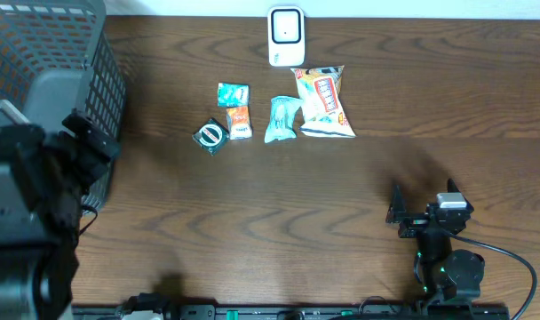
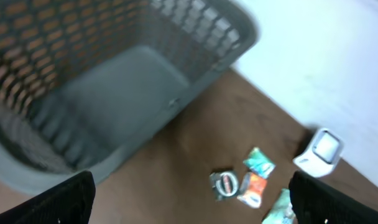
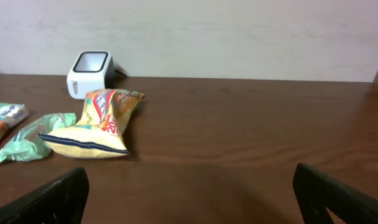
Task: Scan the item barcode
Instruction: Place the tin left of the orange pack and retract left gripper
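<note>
Hovering high by grey mesh basket [image 2: 114, 81] with left arm [image 1: 35, 178], low over wood-grain desk [image 1: 252, 231] with right arm [image 1: 439, 233], with both sets of jaws spread wide and empty. Beyond: crinkly chip bag [image 1: 323, 102], boxy white scanner [image 1: 286, 36].

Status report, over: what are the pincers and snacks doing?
Left pincer and right pincer open, empty. Chip bag lying by scanner. Small packets beside it.

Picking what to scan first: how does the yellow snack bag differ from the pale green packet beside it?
The yellow snack bag is larger than the pale green packet. The bag has red-orange print; the packet looks mostly plain green. The bag looks puffed, the packet flatter and crumpled. Both lie on the table near the scanner.
</note>
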